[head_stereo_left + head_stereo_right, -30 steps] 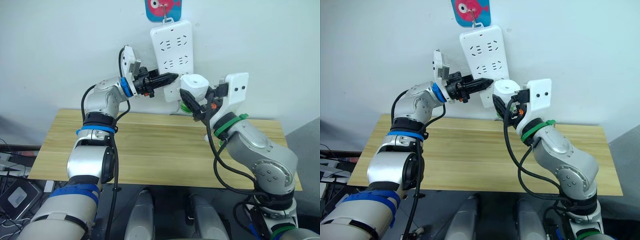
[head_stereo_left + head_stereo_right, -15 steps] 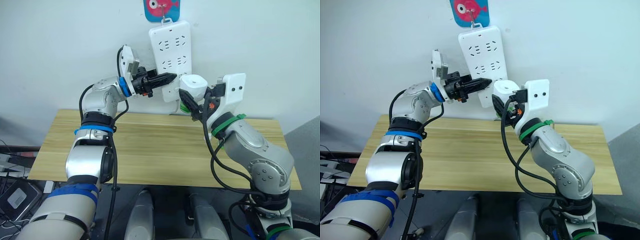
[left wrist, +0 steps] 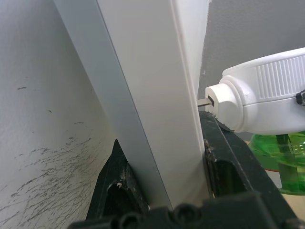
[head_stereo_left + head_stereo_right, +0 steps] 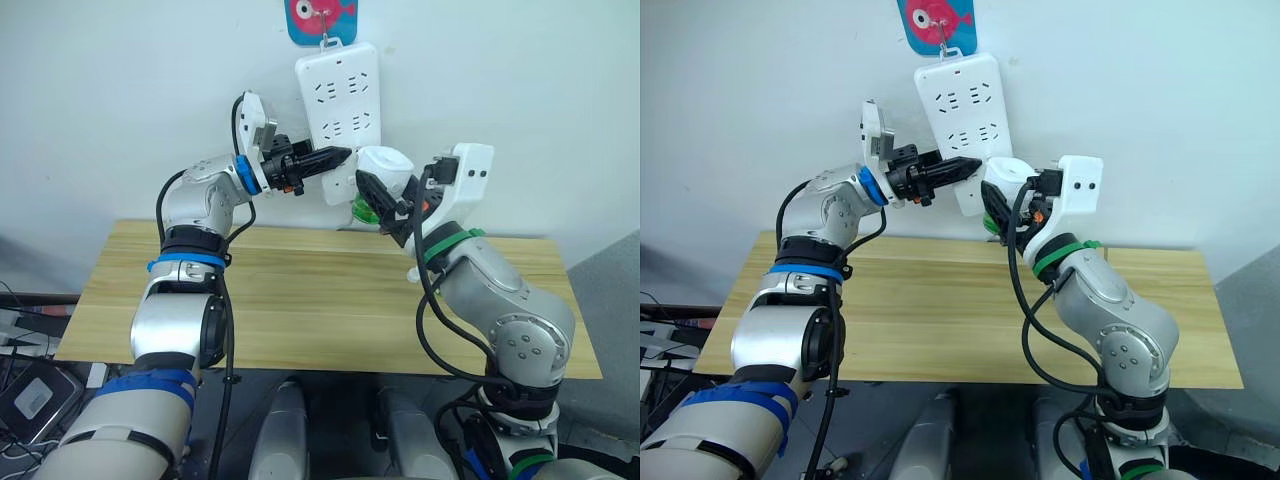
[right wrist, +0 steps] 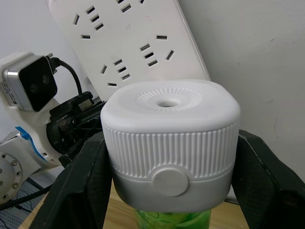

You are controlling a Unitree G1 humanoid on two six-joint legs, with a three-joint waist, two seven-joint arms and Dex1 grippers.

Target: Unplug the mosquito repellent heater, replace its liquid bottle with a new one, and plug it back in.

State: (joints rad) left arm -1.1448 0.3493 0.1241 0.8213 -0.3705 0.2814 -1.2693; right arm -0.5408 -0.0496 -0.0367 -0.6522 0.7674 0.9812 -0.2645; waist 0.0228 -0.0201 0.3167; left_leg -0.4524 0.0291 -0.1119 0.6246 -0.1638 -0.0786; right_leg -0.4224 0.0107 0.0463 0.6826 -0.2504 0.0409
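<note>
Just beside heater point(image 4: 386, 166) — wall-hung power strip point(image 4: 337, 100), left hand point(image 4: 338, 156).

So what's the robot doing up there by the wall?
The left gripper pinches the edge of the white power strip hanging on the wall. The right gripper holds the mosquito repellent heater, green bottle underneath. Its metal prongs are right at the strip, so it's either being plugged in or pulled out.

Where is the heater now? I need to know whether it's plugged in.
The mosquito repellent heater sits in the right gripper, beside the power strip; its prongs are only just entering.
</note>
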